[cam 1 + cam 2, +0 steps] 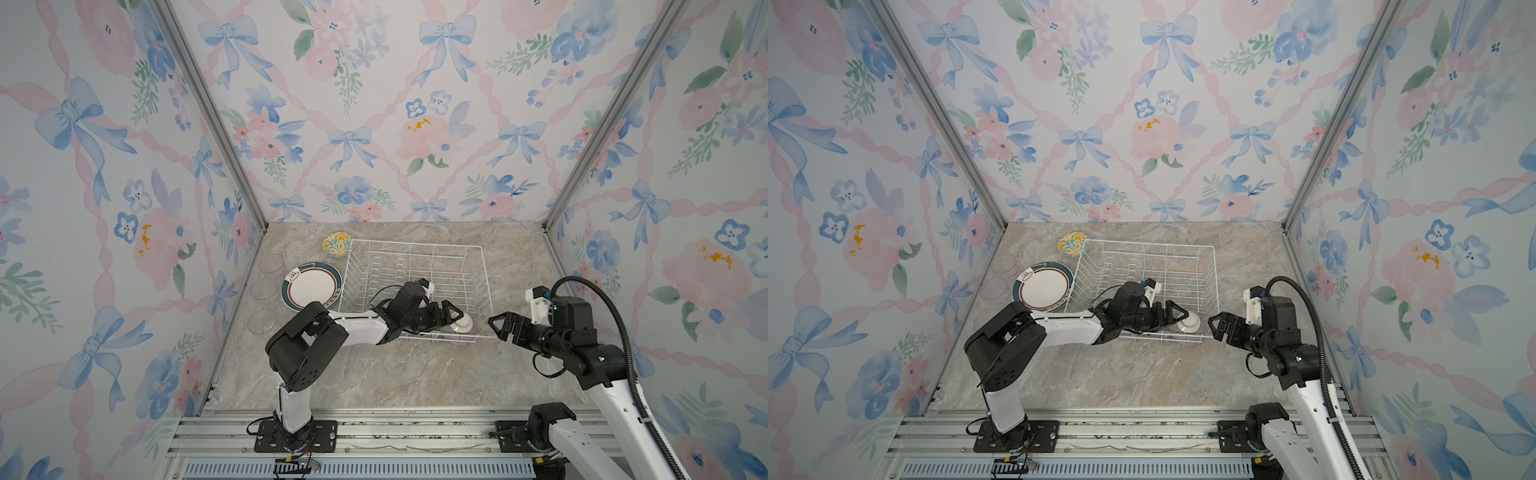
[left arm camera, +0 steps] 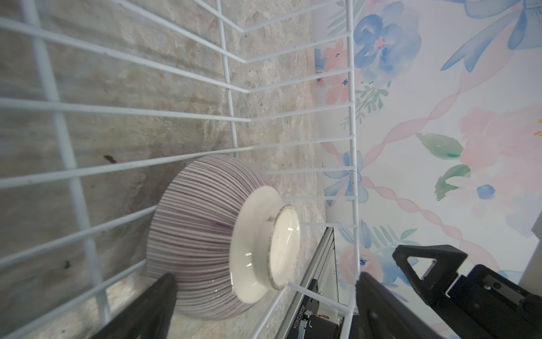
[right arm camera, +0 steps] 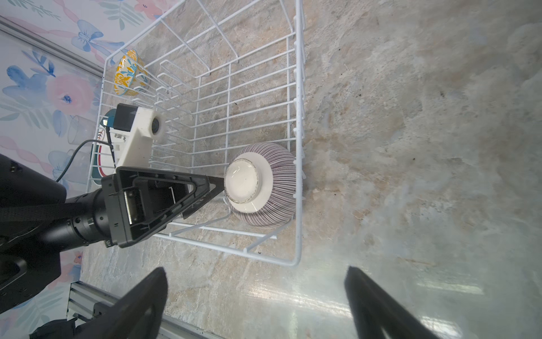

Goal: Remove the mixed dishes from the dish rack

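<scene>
Bowl (image 2: 199, 234), purple stripes, inverted, wht foot

Table (image 1: 374, 374): rack (image 1: 457, 270), plate (image 1: 312, 286), bowl (image 1: 338, 244), seemingly cups (image 1: 266, 289).

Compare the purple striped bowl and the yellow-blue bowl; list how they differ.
The striped bowl has fine purple lines; the yellow-blue bowl bears bold ornaments. The striped bowl sits upside down inside the dish rack; the yellow-blue bowl is outside it, by its far left corner. Both are round bowls.
</scene>
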Robot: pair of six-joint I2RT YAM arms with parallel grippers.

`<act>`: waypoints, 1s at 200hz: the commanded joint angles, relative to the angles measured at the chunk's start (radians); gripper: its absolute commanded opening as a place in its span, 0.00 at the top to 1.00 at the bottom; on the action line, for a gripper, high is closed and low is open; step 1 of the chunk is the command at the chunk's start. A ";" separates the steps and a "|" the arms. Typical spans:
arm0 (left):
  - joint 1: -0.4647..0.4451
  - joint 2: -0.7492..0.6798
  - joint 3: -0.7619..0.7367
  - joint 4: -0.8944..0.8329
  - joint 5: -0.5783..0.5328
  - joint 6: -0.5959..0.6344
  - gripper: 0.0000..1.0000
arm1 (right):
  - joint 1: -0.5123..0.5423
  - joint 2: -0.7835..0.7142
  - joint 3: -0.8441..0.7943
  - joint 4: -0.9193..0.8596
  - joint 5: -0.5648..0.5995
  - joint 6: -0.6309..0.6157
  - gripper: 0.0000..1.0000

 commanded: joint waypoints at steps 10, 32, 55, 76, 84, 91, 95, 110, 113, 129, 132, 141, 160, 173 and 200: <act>-0.004 -0.031 -0.034 0.045 -0.032 -0.022 0.05 | -0.009 -0.006 -0.006 -0.023 -0.013 -0.010 0.03; -0.005 -0.036 -0.053 0.043 -0.054 -0.030 0.05 | -0.009 -0.012 0.004 -0.036 -0.012 -0.013 0.03; -0.007 -0.038 -0.051 0.006 -0.063 -0.033 0.05 | -0.010 -0.021 0.006 -0.039 -0.001 -0.018 0.03; -0.014 -0.058 -0.048 -0.061 -0.097 -0.008 0.04 | -0.010 -0.018 0.002 -0.035 0.000 -0.016 0.03; -0.018 -0.066 -0.045 -0.090 -0.112 0.005 0.03 | -0.011 -0.015 0.003 -0.035 -0.004 -0.016 0.03; -0.020 -0.072 -0.040 -0.114 -0.124 0.014 0.03 | -0.010 -0.015 0.003 -0.035 -0.006 -0.016 0.03; -0.021 -0.074 -0.037 -0.129 -0.129 0.019 0.03 | -0.010 -0.016 0.003 -0.037 -0.006 -0.016 0.03; -0.027 -0.074 -0.023 -0.173 -0.140 0.035 0.03 | -0.010 -0.018 0.003 -0.035 -0.003 -0.019 0.03; -0.028 -0.074 -0.018 -0.184 -0.143 0.037 0.03 | -0.010 -0.018 0.002 -0.034 -0.002 -0.019 0.03; -0.038 -0.069 0.010 -0.245 -0.167 0.064 0.02 | -0.011 -0.018 0.002 -0.033 0.001 -0.021 0.03; -0.041 -0.068 0.016 -0.258 -0.174 0.067 0.02 | -0.011 -0.017 0.002 -0.034 0.002 -0.021 0.03; -0.047 -0.064 0.031 -0.284 -0.185 0.079 0.02 | -0.010 -0.017 0.002 -0.032 0.001 -0.020 0.03; -0.056 -0.050 0.046 -0.294 -0.180 0.081 0.02 | -0.011 -0.015 0.000 -0.030 -0.003 -0.020 0.03; -0.061 -0.036 0.055 -0.295 -0.176 0.079 0.02 | -0.011 -0.014 0.003 -0.030 -0.004 -0.022 0.03; -0.067 -0.012 0.069 -0.294 -0.166 0.068 0.02 | -0.011 -0.013 0.012 -0.035 -0.006 -0.028 0.04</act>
